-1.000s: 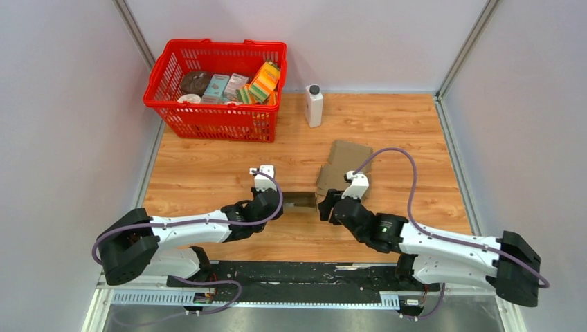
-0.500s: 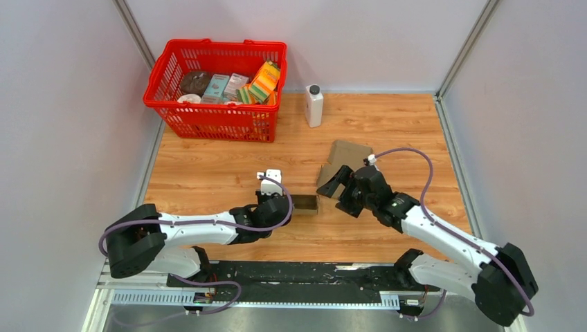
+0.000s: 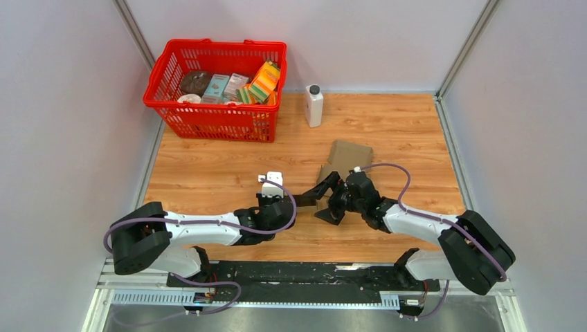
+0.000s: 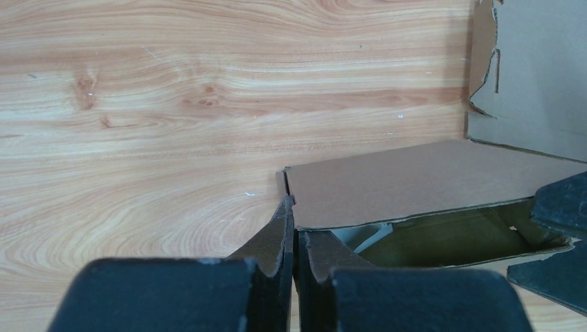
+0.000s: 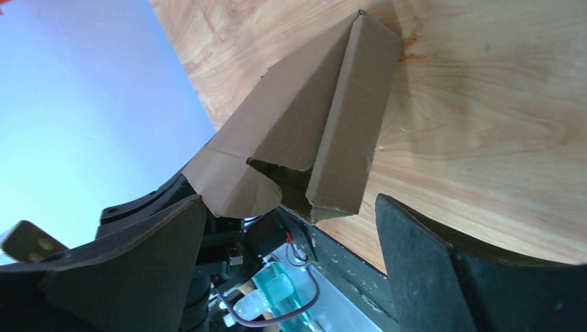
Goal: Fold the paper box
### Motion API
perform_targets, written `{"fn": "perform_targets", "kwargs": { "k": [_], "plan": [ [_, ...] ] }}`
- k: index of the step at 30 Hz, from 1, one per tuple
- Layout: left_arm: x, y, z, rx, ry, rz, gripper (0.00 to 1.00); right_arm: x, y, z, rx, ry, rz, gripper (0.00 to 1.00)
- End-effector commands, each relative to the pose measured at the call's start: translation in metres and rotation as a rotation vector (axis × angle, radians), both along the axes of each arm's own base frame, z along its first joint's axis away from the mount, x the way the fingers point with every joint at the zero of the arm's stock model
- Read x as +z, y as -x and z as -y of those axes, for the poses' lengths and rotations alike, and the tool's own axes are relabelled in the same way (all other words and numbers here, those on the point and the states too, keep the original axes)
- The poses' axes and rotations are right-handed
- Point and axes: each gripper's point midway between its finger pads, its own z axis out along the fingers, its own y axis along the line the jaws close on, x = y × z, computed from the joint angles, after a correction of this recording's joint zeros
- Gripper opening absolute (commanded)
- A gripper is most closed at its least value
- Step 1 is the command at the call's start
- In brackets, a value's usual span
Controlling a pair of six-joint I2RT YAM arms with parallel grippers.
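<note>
Your left jaws are pinched nearly closed on an upright cardboard wall at the near corner of the paper box [image 4: 415, 180]; the wall edge stands squeezed between the two pads. Just beyond that grip, a brown panel slopes over the box's open, hollow end, and a flat flap with a torn edge lies on the tabletop [image 4: 173, 104] further ahead, to the right.

Your right jaws are spread wide and hold nothing. The paper box [image 5: 325, 131] sits ahead of them, in line with the gap, showing a folded ridge and a rounded tab. Whether either finger touches it, you cannot tell.

From above, the paper box [image 3: 346, 155] lies between the two sets of jaws, which face each other. A white bottle [image 3: 313, 105] and a red basket [image 3: 208, 117] stand well beyond both.
</note>
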Motion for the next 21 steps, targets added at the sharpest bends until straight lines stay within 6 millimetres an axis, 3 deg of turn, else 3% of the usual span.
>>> {"fn": "perform_targets", "kwargs": {
  "k": [1,7,9,12,14,15,19,21],
  "plan": [
    [-0.017,0.011,-0.007,-0.017,-0.069,-0.053,0.02,0.011,-0.008,-0.011,-0.047,-0.117,-0.007,0.94],
    [-0.017,0.019,-0.011,-0.036,-0.05,-0.057,0.12,-0.003,-0.014,-0.008,-0.087,-0.098,-0.013,0.86],
    [-0.022,0.023,-0.016,-0.046,-0.047,-0.067,0.18,-0.009,-0.013,-0.007,-0.094,-0.1,-0.018,0.79],
    [-0.021,0.031,-0.016,-0.093,-0.003,-0.075,0.35,-0.016,-0.016,-0.007,-0.098,-0.092,-0.011,0.75],
    [-0.013,0.036,-0.012,-0.147,0.054,-0.071,0.43,-0.019,-0.017,-0.007,-0.097,-0.089,-0.004,0.74],
    [-0.019,0.041,-0.017,-0.17,0.04,-0.081,0.45,-0.023,-0.016,-0.007,-0.091,-0.087,-0.008,0.73],
    [0.009,0.059,-0.006,-0.322,0.189,-0.056,0.5,-0.029,-0.015,-0.01,-0.065,-0.08,0.006,0.71],
    [0.022,0.065,-0.01,-0.363,0.216,-0.042,0.5,-0.03,-0.014,-0.01,-0.033,-0.064,0.037,0.7]
  ]
}}
